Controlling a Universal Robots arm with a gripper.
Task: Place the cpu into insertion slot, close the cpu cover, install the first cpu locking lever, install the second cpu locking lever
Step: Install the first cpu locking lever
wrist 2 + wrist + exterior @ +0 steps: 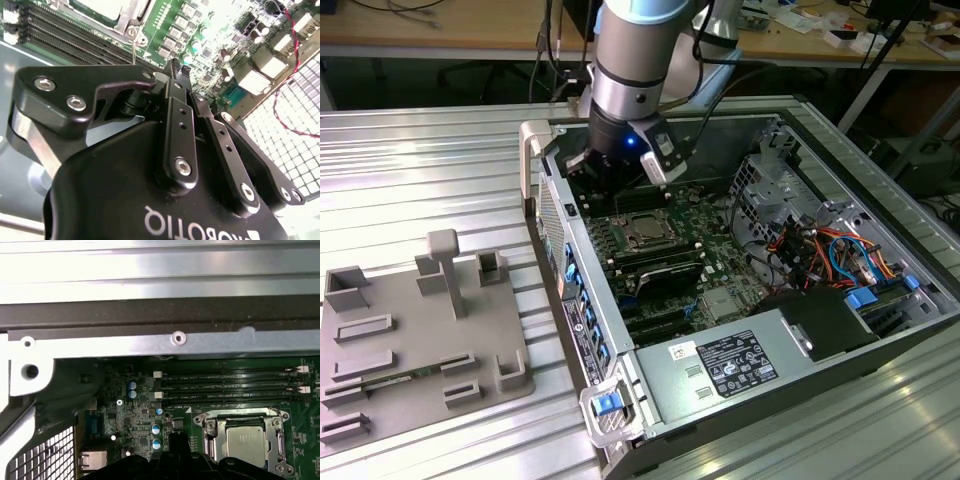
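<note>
Inside the open computer case (582, 310) lying on the bench (420, 170), the gripper (177, 67) is hanging low over the green board (140, 420), just beside the socket (240, 413) and near the long black memory slots (230, 382). Its jaws are sitting together in the second wrist view, tips touching or all but touching. Nothing is pinched between them.

The chip (245, 440) is lying flat in the socket. The cover (212, 437) is framing it, apparently folded down over its edges, so the work is judged to be at the locking levers. A thin metal rod (133, 50), probably one of those levers, is rising from the socket corner close to the jaw tips.

Doing this step well is asking for contact on the rod alone. The tips should be bearing on it near its free end and sweeping it down and sideways under its catch in one slow arc. They should be keeping off the cover, the chip and the small parts on the board. The rod is looking slim and springy, so it is likely to be slipping off smooth tips if pressed off-centre.
</note>
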